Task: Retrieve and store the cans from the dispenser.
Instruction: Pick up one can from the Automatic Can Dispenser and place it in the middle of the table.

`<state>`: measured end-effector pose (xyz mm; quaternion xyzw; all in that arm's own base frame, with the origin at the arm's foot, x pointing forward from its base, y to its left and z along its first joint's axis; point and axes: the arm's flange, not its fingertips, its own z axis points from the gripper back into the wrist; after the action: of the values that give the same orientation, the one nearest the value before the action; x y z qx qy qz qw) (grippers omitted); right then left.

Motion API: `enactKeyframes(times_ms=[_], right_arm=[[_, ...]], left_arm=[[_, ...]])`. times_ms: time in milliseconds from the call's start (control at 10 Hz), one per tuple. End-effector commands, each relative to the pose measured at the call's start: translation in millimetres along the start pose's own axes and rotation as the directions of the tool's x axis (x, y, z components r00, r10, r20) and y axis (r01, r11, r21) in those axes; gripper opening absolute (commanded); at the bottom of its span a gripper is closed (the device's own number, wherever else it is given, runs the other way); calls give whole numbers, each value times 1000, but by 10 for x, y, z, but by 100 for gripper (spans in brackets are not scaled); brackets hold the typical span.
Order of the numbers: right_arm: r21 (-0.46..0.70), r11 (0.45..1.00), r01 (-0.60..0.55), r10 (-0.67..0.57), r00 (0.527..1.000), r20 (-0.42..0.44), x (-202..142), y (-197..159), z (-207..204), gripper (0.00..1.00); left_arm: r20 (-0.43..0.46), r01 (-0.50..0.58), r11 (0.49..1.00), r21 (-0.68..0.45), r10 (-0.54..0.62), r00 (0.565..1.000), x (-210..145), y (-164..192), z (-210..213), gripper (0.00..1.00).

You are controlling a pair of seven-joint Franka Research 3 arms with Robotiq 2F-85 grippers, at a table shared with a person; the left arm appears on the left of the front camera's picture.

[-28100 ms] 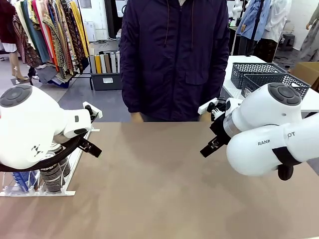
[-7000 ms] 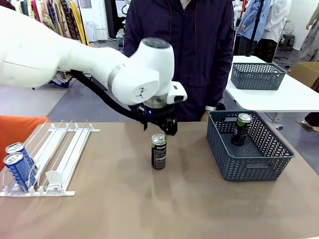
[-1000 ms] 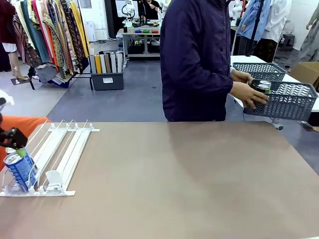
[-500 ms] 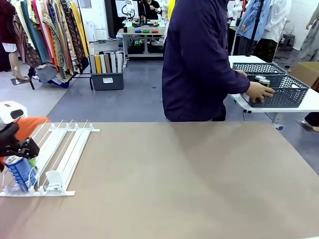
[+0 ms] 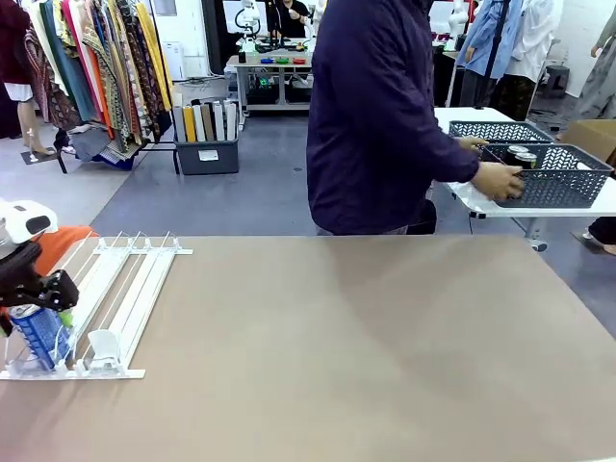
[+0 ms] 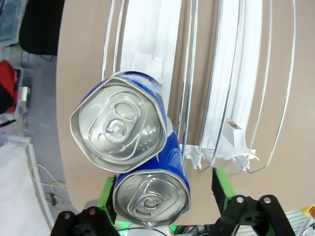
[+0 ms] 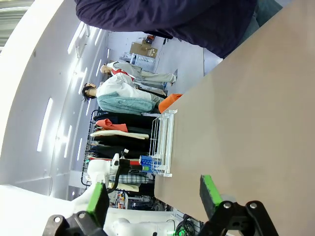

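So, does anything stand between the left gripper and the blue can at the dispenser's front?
Nothing visible does. The left gripper straddles the front blue can with open jaws. The second blue can stands just behind it in the same lane of the dispenser.

Cans: blue sides, shiny silver tops. Dispenser: white and clear. Tabletop: plain dull brown. Basket: blue-grey mesh. Left hand: black, green pads. Jacket: dark navy.
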<state>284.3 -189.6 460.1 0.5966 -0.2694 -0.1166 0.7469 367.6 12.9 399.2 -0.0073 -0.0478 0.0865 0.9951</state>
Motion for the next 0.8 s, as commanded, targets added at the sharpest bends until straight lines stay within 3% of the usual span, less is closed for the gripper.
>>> enactKeyframes(times_ms=[0,100,700], right_arm=[[15,1000,-1,1,1000,10,7,26,0,100],[15,1000,-1,1,1000,10,7,26,0,100],[15,1000,-1,1,1000,10,7,26,0,100]], left_arm=[[46,-26,1000,12,26,999,-321,9,-176,11],[45,-26,1000,12,25,999,-320,7,-178,0],[51,-37,999,38,35,998,-337,36,-159,0]])
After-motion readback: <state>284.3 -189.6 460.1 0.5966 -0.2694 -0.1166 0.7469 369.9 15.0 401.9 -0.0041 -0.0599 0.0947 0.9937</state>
